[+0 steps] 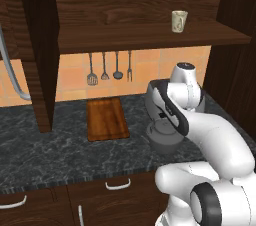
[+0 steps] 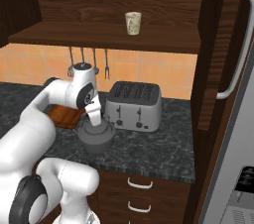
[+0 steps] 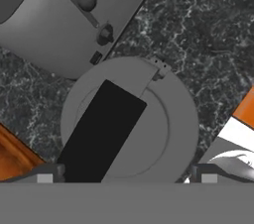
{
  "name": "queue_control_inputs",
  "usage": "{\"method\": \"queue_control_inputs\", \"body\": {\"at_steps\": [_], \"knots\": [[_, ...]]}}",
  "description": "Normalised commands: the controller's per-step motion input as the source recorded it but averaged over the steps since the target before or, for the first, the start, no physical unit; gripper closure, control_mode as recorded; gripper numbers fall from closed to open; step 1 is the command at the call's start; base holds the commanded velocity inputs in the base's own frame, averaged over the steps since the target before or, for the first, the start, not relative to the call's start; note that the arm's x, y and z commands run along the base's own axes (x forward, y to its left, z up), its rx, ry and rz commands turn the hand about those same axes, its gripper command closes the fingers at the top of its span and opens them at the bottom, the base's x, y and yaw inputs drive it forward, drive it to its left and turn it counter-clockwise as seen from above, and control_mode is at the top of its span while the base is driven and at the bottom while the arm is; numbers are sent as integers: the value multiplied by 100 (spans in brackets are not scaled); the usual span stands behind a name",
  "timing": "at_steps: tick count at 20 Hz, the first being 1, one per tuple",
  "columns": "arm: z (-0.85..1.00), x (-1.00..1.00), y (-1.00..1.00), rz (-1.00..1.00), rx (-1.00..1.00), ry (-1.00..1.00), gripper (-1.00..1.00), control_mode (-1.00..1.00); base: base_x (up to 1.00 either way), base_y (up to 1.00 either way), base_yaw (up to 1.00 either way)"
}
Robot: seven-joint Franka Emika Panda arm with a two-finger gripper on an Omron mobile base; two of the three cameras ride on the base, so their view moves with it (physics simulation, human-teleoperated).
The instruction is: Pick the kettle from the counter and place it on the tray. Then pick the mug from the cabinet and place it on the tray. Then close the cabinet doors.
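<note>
— Right, gripper (image 3: 126, 173)?
— Hovering wide open directly over kettle (image 2: 97, 138), gripping nothing.
— And kettle's spot?
— Sitting on counter (image 1: 60, 155), just beside toaster (image 2: 135, 105), near tray (image 1: 106, 118).
— Mug (image 1: 179, 21)?
— Up on cabinet (image 1: 150, 35) shelf, doors open.

Wall behind the worktop: orange-tan tiled backsplash (image 1: 145, 67). Four metal utensils (image 1: 110, 68) hang in a row on it, at twelve o'clock above the worktop. Base units below: dark-brown drawer fronts (image 2: 144, 196) with curved silver handles (image 2: 139, 184). At three o'clock, a dark-brown cabinet door with a long bar handle (image 2: 237, 44). Lighting even.
</note>
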Motion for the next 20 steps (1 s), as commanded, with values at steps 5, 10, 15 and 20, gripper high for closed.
{"method": "queue_control_inputs", "body": {"at_steps": [5, 10, 15, 20], "knots": [[-17, 9, 1, 0, 0, 1, -100, -100, 0, 0, 0], [-10, 14, 0, -1, 0, 0, -100, -100, 0, 0, 0], [-5, 10, 1, -2, 1, 0, -100, -100, 0, 0, 0], [0, 2, 1, -2, 3, 0, -100, -100, 0, 0, 0]]}}
